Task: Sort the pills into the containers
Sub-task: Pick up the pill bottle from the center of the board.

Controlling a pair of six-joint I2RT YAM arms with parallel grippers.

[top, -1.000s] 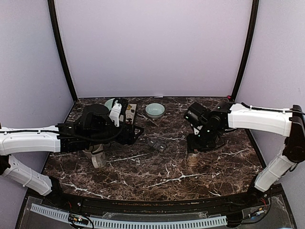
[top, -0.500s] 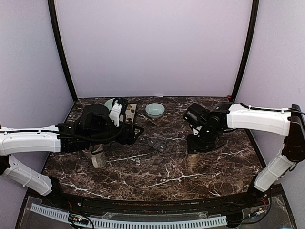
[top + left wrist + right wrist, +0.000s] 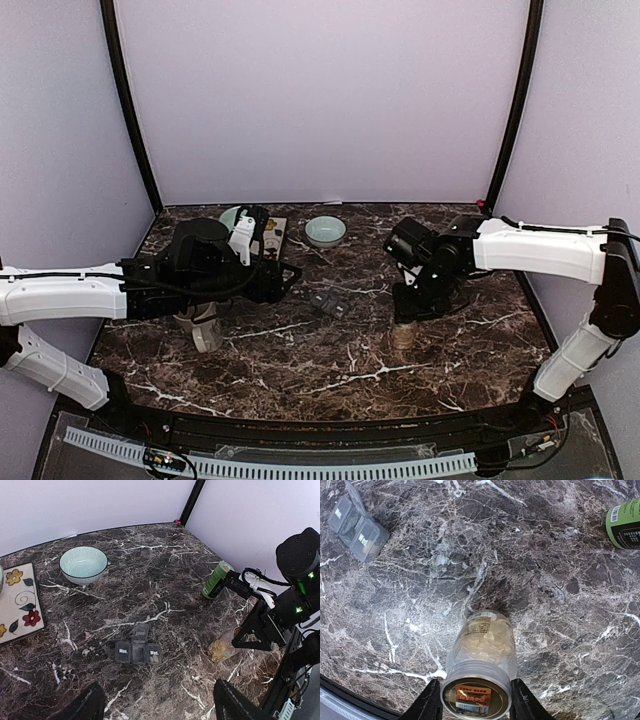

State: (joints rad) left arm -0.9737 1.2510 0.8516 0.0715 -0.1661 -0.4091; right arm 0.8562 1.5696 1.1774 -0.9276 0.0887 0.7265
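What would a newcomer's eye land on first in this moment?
The clear pill bottle of pale tablets stands upright on the marble table, right of centre. The right pincer straddles its cap from above, though contact is unclear. Next comes the small grey pill organizer at mid-table with one lid flipped up, and the left pincer hanging open on the left.

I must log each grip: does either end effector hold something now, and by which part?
Left end effector: nothing. Right end effector flanks the pill jar at its lid; a hold cannot be told.
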